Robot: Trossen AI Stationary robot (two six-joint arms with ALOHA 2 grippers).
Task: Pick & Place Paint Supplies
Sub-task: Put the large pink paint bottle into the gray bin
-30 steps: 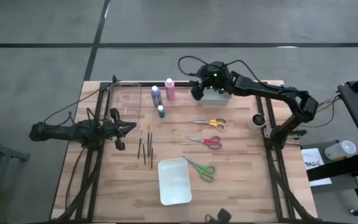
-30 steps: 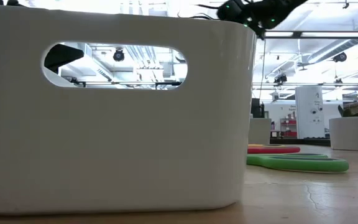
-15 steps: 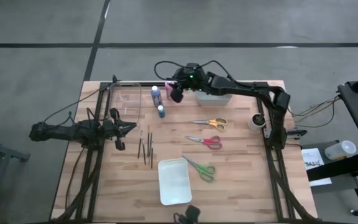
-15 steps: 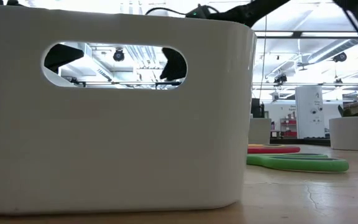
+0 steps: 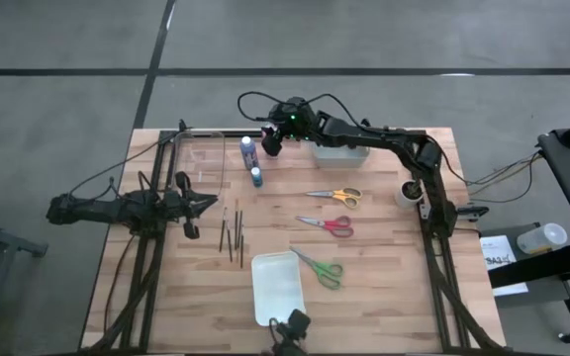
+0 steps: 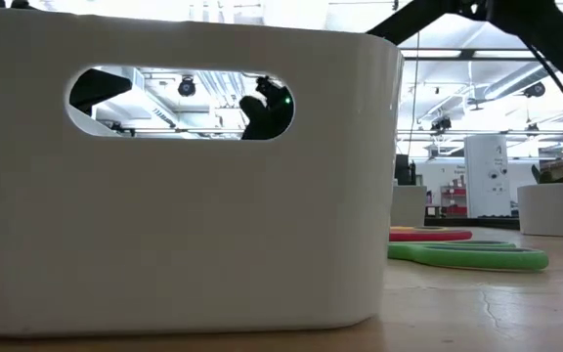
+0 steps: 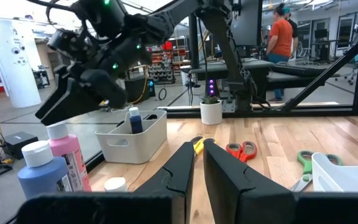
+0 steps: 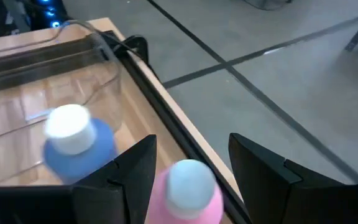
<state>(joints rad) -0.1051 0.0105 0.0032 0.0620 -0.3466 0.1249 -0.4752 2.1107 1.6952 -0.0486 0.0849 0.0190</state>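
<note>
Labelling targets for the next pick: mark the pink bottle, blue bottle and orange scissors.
pink bottle (image 8: 189, 180), right wrist view, on its pale cap, between the open fingers.
blue bottle (image 8: 70, 128), right wrist view, on its white cap.
orange scissors (image 5: 344, 196), high view, on the handle loops.

R tool (image 5: 271, 140) over tall bottle (image 8: 188, 186), beside another bottle (image 5: 247, 150); scissors (image 5: 332, 196) right.
</note>
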